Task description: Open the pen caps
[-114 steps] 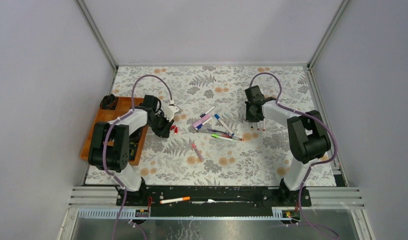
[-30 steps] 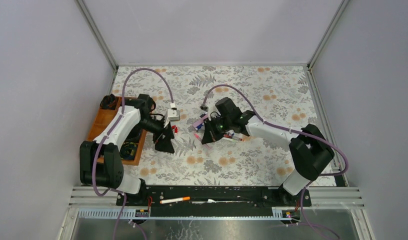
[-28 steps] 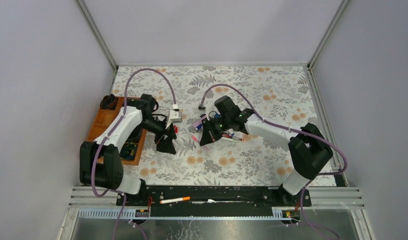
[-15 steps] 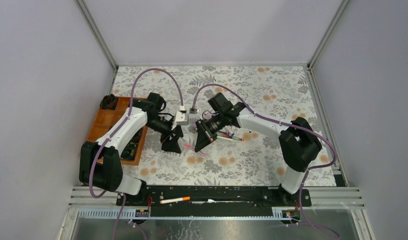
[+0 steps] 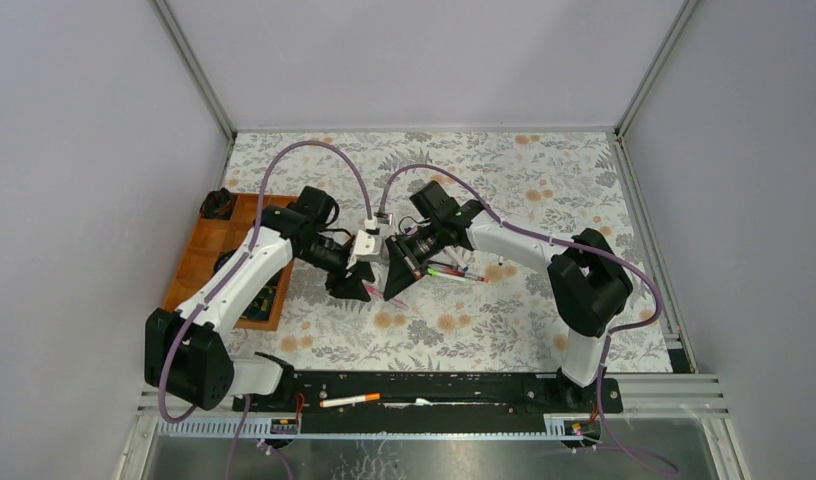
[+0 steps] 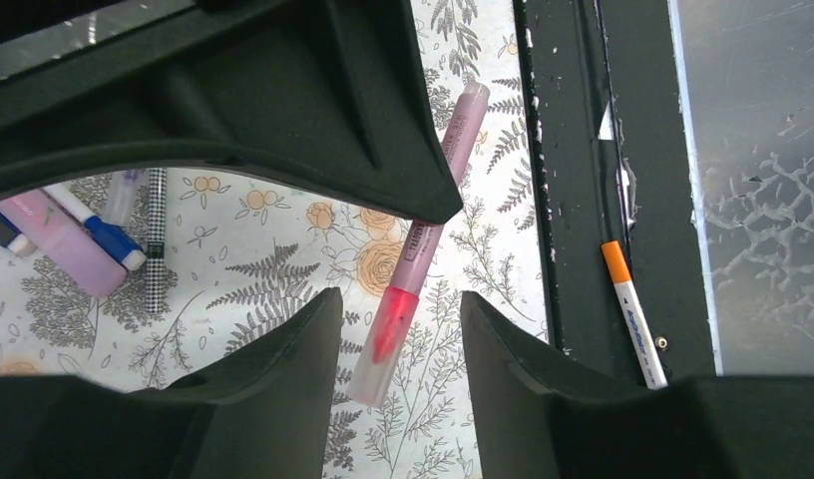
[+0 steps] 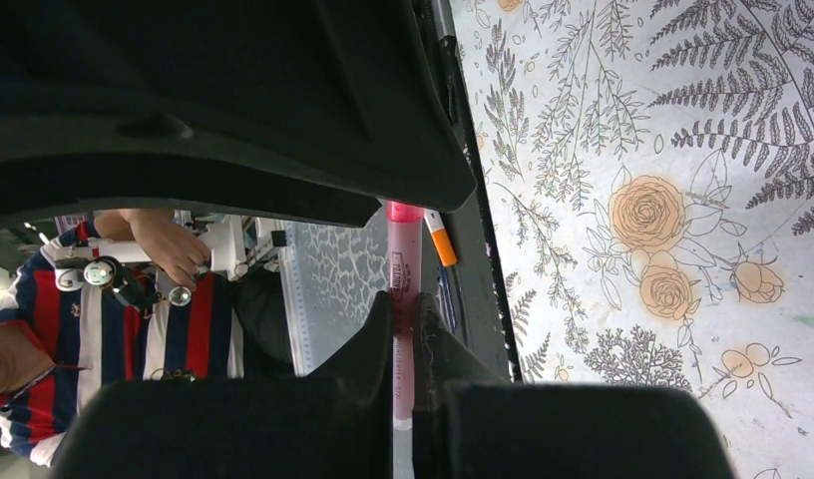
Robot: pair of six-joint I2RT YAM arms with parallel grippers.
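Left wrist view — left gripper (image 6: 395, 344) spread, cap (image 6: 375, 367) of pink pen (image 6: 425, 235) between its jaws; right gripper (image 7: 403, 329) pinches the barrel. Risk — off-centre closing could twist the pen loose.

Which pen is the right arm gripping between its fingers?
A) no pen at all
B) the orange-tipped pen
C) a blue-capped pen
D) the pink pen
D: in the right wrist view, the right arm's fingers are clamped on the pink pen, while the orange-tipped pen lies loose beyond them.
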